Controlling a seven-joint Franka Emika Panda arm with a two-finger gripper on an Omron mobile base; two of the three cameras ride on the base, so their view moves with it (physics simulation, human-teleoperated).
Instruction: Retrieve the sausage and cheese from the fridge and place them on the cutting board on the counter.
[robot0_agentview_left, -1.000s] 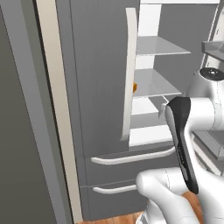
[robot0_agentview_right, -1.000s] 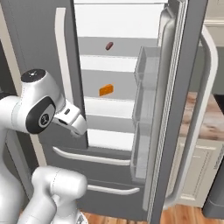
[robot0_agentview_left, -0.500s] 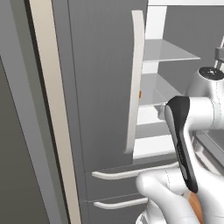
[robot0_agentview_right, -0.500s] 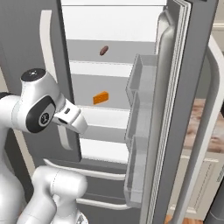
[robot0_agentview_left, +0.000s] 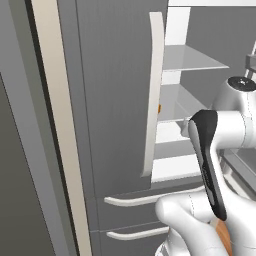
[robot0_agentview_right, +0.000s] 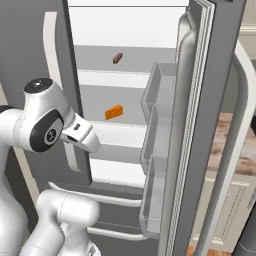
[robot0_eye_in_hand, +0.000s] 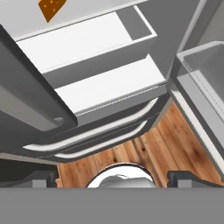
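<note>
The gripper (robot0_eye_in_hand: 112, 175) points down at a wooden plank floor (robot0_eye_in_hand: 166, 148), its finger tips spread wide apart with nothing between them. Beyond it are the fridge (robot0_agentview_right: 210, 100) drawers with off-white handles, then pale shelves behind the open right door. The cheese (robot0_agentview_right: 114, 112) lies on a middle shelf. The sausage (robot0_agentview_right: 117, 58) lies one shelf higher, further back. The counter (robot0_agentview_right: 235, 145) shows past the door.

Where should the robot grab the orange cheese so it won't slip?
Probably across the two long flat sides of the cheese, coming in from the open front of the fridge. It is a small wedge lying flat on a middle shelf with free space around it, so the open gripper could close on its straight sides rather than its sloping face.
</note>
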